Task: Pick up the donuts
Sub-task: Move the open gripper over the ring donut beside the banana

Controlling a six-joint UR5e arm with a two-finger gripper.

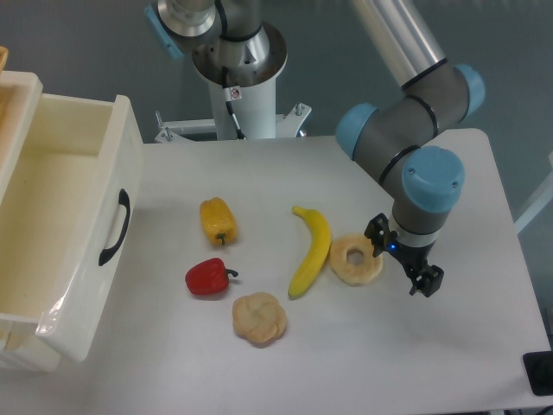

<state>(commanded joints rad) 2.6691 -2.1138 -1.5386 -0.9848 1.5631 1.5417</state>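
The donut [355, 259] is a pale beige-yellow ring with a round hole, lying flat on the white table just right of the banana. My gripper [403, 258] hangs at the donut's right edge, pointing down. One fingertip [376, 232] stands above the donut's right rim, the other fingertip [429, 281] is out to the lower right. The jaws are spread wide with nothing between them. I cannot tell whether the near finger touches the donut.
A yellow banana [311, 249] lies left of the donut. Further left are a yellow pepper [217, 220] and a red pepper [207, 277]. A knotted bread bun [258, 318] sits at the front. An open white drawer [60, 225] stands at the left edge.
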